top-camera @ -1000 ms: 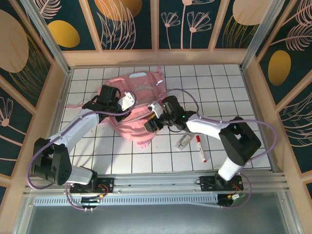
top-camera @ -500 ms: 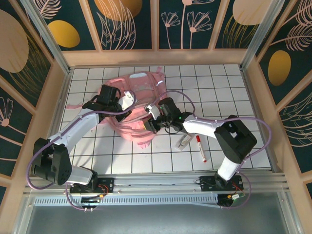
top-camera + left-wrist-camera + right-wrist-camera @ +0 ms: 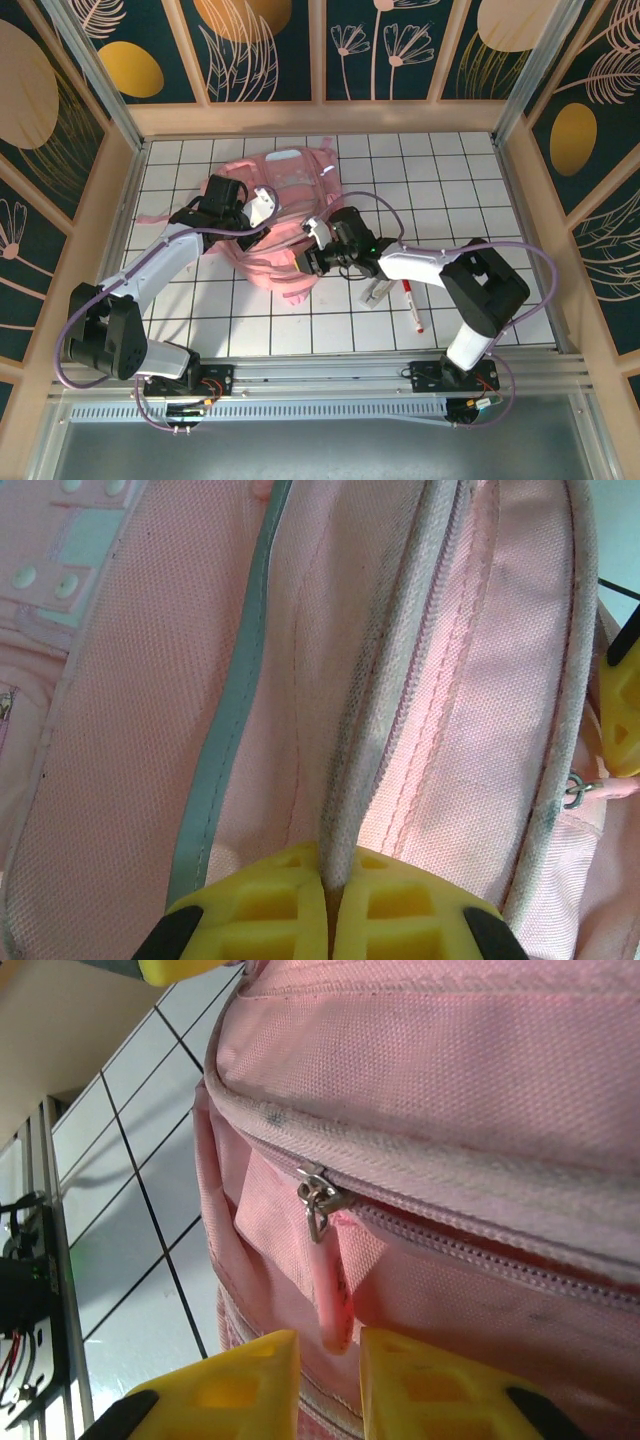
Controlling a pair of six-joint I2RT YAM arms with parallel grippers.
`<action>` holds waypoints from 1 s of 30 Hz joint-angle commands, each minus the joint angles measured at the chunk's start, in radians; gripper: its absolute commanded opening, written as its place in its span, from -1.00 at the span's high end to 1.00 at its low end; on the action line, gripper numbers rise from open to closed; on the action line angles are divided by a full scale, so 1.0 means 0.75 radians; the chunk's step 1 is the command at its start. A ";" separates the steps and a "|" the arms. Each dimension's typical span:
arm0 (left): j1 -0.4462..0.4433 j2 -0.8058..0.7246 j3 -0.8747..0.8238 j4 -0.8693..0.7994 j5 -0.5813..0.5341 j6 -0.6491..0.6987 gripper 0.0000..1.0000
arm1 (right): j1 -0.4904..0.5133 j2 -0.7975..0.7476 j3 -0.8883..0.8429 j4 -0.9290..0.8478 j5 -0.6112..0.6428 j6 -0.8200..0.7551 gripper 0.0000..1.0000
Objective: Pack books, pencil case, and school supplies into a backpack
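The pink backpack (image 3: pixel 285 190) lies at the back left of the tiled table. My left gripper (image 3: pixel 256 212) rests on its top, shut on a grey piped edge (image 3: pixel 350 780) of the fabric between the yellow fingers (image 3: pixel 270 900). My right gripper (image 3: pixel 308 259) is at the backpack's front side, open. A pink zip pull tab (image 3: pixel 332 1290) hangs from its metal slider (image 3: pixel 318 1203), and its tip sits in the narrow gap of the right gripper (image 3: pixel 330 1345) without being pinched. A white marker with a red cap (image 3: pixel 411 305) lies to the right. The books are out of view.
A long white flat item (image 3: pixel 377 290) lies beside the marker; I cannot tell whether it is the pencil case. Wooden walls (image 3: pixel 520 230) ring the table. A pink strap (image 3: pixel 150 217) trails off the backpack to the left. The right arm's purple cable (image 3: pixel 400 215) arcs over the tiles.
The right gripper has slid a little down and left along the backpack's front, and its jaws now stand narrower than a second ago. The left arm has stayed put.
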 commanded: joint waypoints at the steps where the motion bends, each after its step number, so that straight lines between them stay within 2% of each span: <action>1: -0.002 -0.043 -0.007 0.073 0.090 -0.040 1.00 | 0.033 -0.002 0.001 0.090 0.057 0.062 0.52; 6: -0.001 -0.035 -0.004 0.073 0.093 -0.049 1.00 | 0.058 0.035 0.047 0.102 0.125 0.100 0.52; 12: -0.001 -0.052 -0.032 0.087 0.095 -0.058 1.00 | 0.093 0.060 0.077 0.055 0.358 0.158 0.52; 15: -0.001 -0.068 -0.045 0.093 0.089 -0.060 1.00 | 0.112 0.070 0.084 0.051 0.441 0.210 0.71; 17: -0.002 -0.075 -0.045 0.100 0.083 -0.060 1.00 | 0.122 0.079 0.099 0.025 0.480 0.227 0.95; 18: -0.001 -0.075 -0.045 0.099 0.081 -0.056 1.00 | 0.128 0.081 0.107 0.010 0.499 0.227 1.00; 23: -0.001 -0.085 -0.083 0.067 0.070 0.059 1.00 | 0.134 0.004 0.059 -0.033 0.558 0.278 1.00; 27: -0.002 -0.118 -0.141 0.060 0.051 0.188 1.00 | 0.131 -0.097 0.029 -0.164 0.597 0.258 1.00; 30: -0.001 -0.122 -0.174 0.060 0.047 0.278 1.00 | 0.115 -0.204 -0.066 -0.128 0.573 0.219 1.00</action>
